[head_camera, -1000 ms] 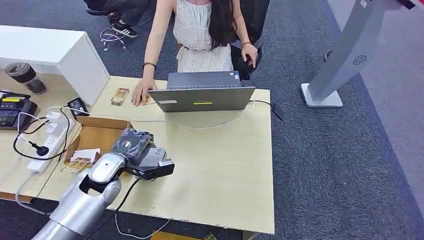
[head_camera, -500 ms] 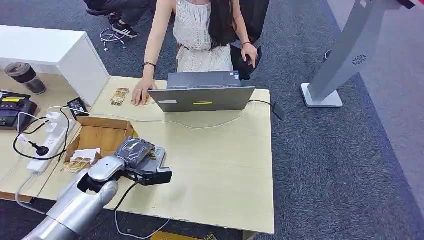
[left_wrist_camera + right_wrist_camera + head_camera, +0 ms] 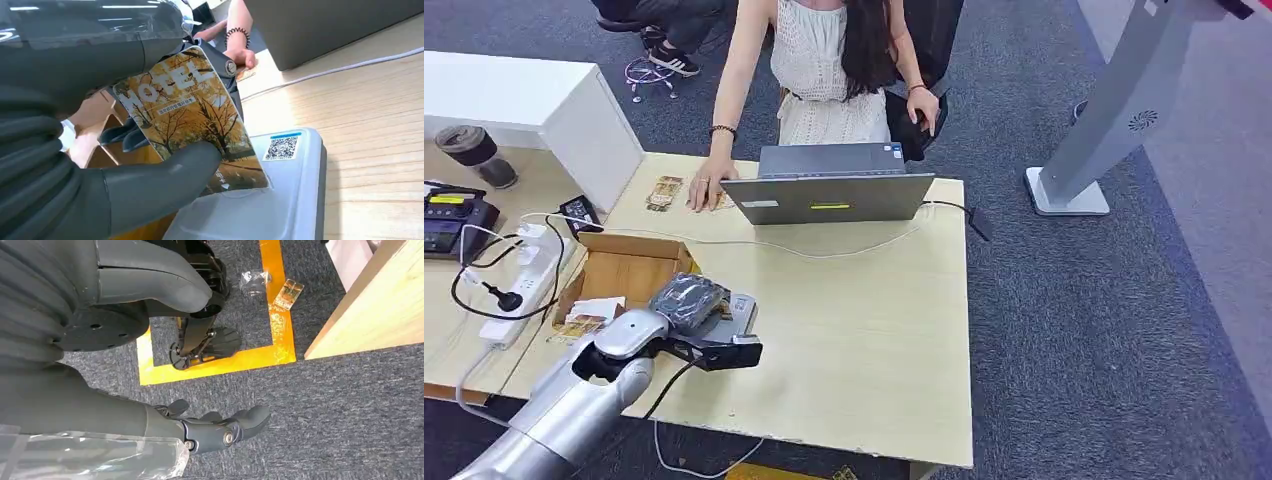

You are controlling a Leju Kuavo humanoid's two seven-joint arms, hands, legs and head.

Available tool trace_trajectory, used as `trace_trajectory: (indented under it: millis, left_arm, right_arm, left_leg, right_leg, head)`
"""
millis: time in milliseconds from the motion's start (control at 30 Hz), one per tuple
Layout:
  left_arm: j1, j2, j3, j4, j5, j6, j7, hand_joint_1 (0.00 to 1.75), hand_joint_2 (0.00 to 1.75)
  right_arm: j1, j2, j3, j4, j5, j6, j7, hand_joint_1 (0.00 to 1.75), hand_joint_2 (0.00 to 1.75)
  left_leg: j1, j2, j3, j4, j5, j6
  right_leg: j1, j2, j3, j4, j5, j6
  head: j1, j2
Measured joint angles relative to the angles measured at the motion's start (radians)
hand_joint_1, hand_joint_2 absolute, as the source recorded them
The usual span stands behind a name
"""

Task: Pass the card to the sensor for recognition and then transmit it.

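Golden autumn-tree "HOTEL" card (image 3: 192,117) pinched in left hand (image 3: 100,150) fingers, touching grey sensor (image 3: 280,200).

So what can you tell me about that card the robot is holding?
The card is a glossy rectangle with rounded corners, printed with golden autumn trees, the word HOTEL in white and a small line of text. The left hand pinches it, thumb on its face, tilted, with its lower edge against the grey sensor bearing a QR sticker.
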Motion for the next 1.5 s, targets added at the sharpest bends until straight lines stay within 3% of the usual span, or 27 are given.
trace_trajectory:
  millis: [100, 200, 333, 433, 533, 633, 900, 1300, 1500]
  left_arm:
    - [-0.002, 0.005, -0.005, 0.001, 0.026, 0.002, -0.002, 1.75, 1.75]
    - [0.001, 0.006, -0.005, 0.001, 0.037, 0.050, 0.001, 1.75, 1.75]
    - [0.009, -0.020, 0.006, -0.034, -0.047, 0.307, 0.058, 1.75, 1.75]
    - [0.001, -0.038, 0.053, -0.092, -0.147, 0.545, 0.056, 1.75, 1.75]
    - [-0.022, -0.049, 0.114, -0.108, -0.166, 0.632, 0.015, 1.75, 1.75]
    - [-0.058, -0.057, 0.171, -0.108, -0.168, 0.658, -0.026, 1.75, 1.75]
    - [-0.109, -0.066, 0.225, -0.089, -0.182, 0.673, -0.040, 1.75, 1.75]
    - [-0.309, -0.066, 0.273, 0.151, -0.249, 0.691, -0.029, 1.75, 1.75]
    - [-0.353, -0.067, 0.273, 0.212, -0.256, 0.691, -0.027, 1.75, 1.75]
  right_arm:
    - [0.000, 0.000, 0.000, 0.000, 0.000, 0.000, 0.000, 0.00, 1.75]
    - [0.000, 0.000, 0.000, 0.000, -0.001, 0.000, 0.000, 0.00, 1.75]
    - [0.000, 0.000, 0.004, 0.000, 0.006, 0.002, -0.001, 0.00, 1.75]
    - [-0.006, 0.000, 0.020, 0.000, 0.030, 0.003, 0.012, 0.00, 1.75]
    - [-0.014, 0.005, 0.036, 0.000, 0.041, 0.003, 0.021, 0.00, 1.75]
    - [-0.024, 0.006, 0.053, 0.000, 0.040, 0.005, 0.030, 0.00, 1.75]
    - [-0.031, 0.007, 0.074, 0.000, 0.039, 0.006, 0.032, 0.00, 1.75]
    - [-0.038, 0.009, 0.106, 0.000, 0.039, 0.006, 0.055, 0.00, 1.75]
    - [-0.039, 0.010, 0.114, 0.000, 0.039, 0.006, 0.060, 0.00, 1.75]
  left_leg:
    - [0.000, 0.000, 0.000, 0.000, 0.000, 0.000]
    - [0.000, 0.000, 0.000, 0.000, 0.000, 0.000]
    - [0.000, -0.001, -0.001, 0.000, 0.000, 0.000]
    - [0.000, 0.000, -0.001, 0.000, 0.000, 0.000]
    - [0.000, 0.000, -0.001, 0.000, 0.000, 0.000]
    - [0.000, 0.000, -0.001, 0.001, 0.001, 0.000]
    - [0.000, 0.000, -0.001, 0.000, 0.001, 0.000]
    - [0.000, -0.001, -0.001, 0.001, 0.002, 0.001]
    - [0.000, 0.000, -0.001, 0.001, 0.002, 0.001]
  right_leg:
    - [0.000, 0.000, 0.000, 0.000, 0.000, 0.000]
    - [0.000, 0.000, 0.000, 0.000, 0.000, 0.000]
    - [0.000, 0.000, 0.000, 0.000, 0.000, 0.000]
    - [0.000, 0.000, 0.000, 0.000, 0.000, 0.000]
    - [0.000, 0.000, -0.001, 0.000, 0.000, 0.001]
    - [0.000, 0.000, -0.001, 0.000, 0.001, 0.000]
    - [0.000, 0.000, -0.001, 0.000, 0.001, 0.000]
    - [0.000, 0.000, -0.001, 0.001, 0.002, 0.001]
    - [0.000, 0.000, -0.001, 0.001, 0.002, 0.001]
  head:
    - [0.000, 0.000]
    - [0.000, 0.000]
    - [0.000, 0.000]
    - [0.000, 0.000]
    - [0.000, 0.000]
    - [0.000, 0.000]
    - [0.000, 0.000]
    - [0.000, 0.000]
    - [0.000, 0.000]
